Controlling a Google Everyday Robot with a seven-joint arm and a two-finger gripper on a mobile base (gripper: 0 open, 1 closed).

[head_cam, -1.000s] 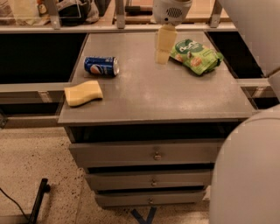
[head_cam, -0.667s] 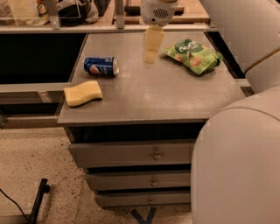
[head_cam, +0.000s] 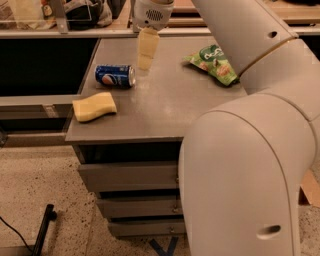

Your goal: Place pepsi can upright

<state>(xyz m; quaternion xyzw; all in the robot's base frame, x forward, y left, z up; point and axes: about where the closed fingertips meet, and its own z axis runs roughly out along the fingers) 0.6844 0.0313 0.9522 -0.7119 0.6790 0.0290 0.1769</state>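
Blue cylindrical metal pepsi can point(head_cam: 115, 76) lies sideways near flat grey table's point(head_cam: 165, 107) left edge, bare surface in front; pale-yellow gripper point(head_cam: 145, 64) just right of it, grip state cannot be told.

Blue pepsi can point(head_cam: 115, 76), lying on its side, hand point(head_cam: 145, 62) close beside

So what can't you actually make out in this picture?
- Gripper, camera view: it hangs just right of the pepsi can, which lies on its side. Its height above the table is unclear from this angle.
- Green snack bag: the right end is hidden by the robot arm.
- Drawers: the right part is hidden by the same arm.
- Clutter behind the table: cut off by the top edge.
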